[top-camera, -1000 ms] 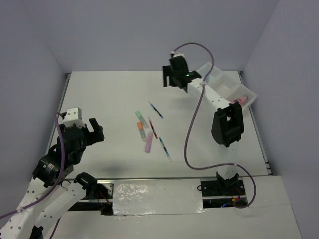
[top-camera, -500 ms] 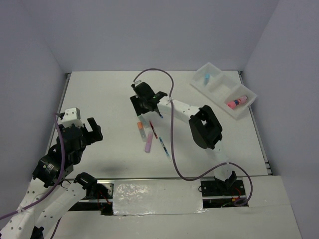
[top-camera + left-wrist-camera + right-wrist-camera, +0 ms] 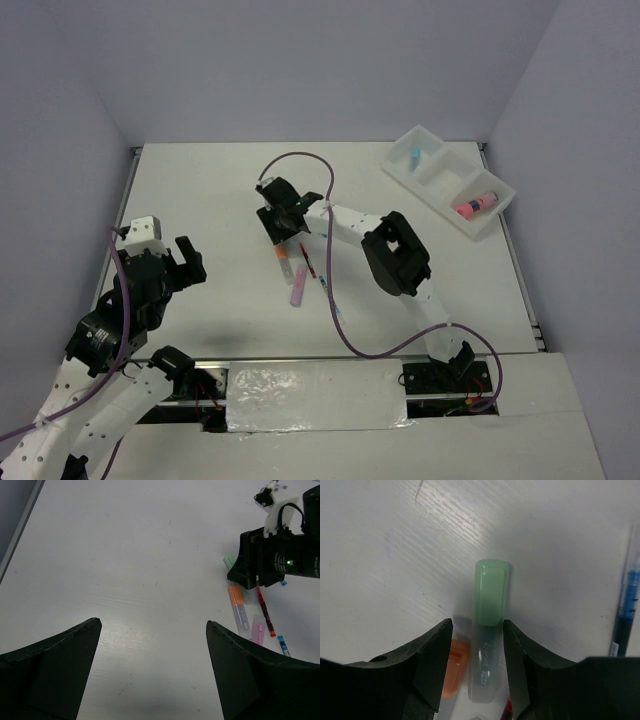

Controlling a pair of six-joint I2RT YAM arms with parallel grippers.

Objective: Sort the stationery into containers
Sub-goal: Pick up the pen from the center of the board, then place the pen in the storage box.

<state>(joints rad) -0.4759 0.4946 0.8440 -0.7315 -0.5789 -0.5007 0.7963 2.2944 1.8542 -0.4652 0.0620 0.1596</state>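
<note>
While the right gripper (image 3: 477, 626) straddled the short green-capped plastic highlighter (image 3: 490, 592), jaws apart | step: grasp | next: close, sparing neighbouring orange highlighter (image 3: 455, 656).

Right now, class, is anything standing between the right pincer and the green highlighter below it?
Nothing visible does. The right pincer is open, with a finger on each side of the green highlighter. The orange highlighter lies close alongside, partly hidden behind one finger, so it may get nudged.
</note>
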